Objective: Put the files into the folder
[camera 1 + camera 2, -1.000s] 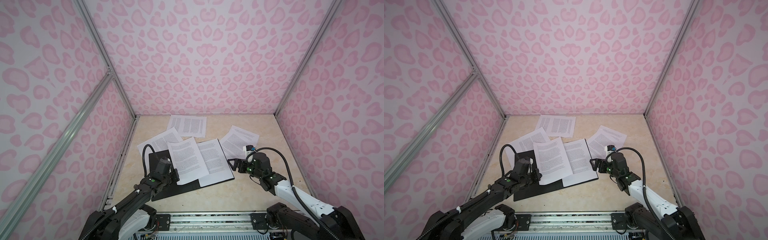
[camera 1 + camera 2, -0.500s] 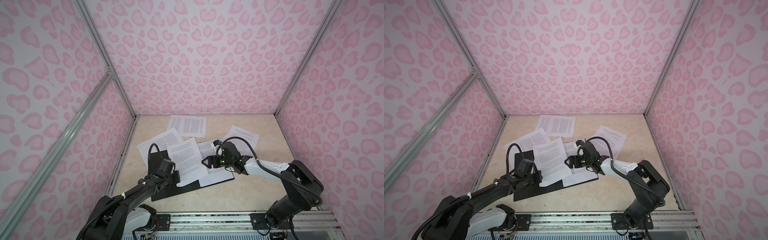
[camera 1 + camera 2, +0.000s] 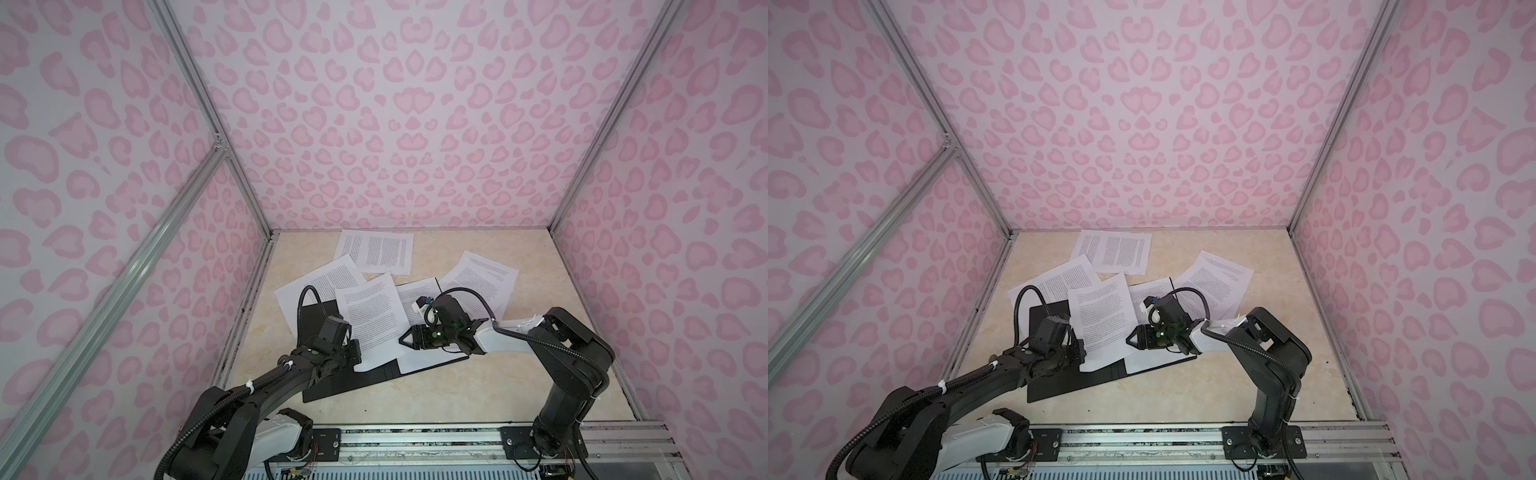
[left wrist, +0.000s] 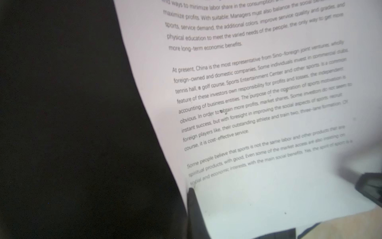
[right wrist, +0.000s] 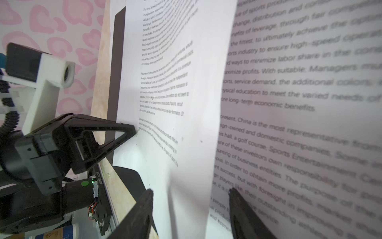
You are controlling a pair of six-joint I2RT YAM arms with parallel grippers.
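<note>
Right tool (image 3: 403, 340), jaws part-open, straddles the printed sheet's (image 3: 372, 320) long edge nearer the desk's (image 3: 478, 395) right edge; closed left tool (image 5: 132, 129) pinches the opposite edge.

Robotics lab test cell.
Pink-patterned panels (image 3: 395, 124) on aluminium framing (image 3: 202, 104) enclose a tabletop (image 3: 457, 395); two robot arms (image 3: 266, 382) mount on its rail (image 3: 415, 444).

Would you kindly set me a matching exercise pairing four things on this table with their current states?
Things: 1 folder; 2 middle sheet; 3 far sheet; 4 right gripper.
States: A fingers apart around a sheet's edge; B flat by the back wall; C lying open, black inside up; D pinched by the left gripper.
Pairs: 1-C; 2-D; 3-B; 4-A.
</note>
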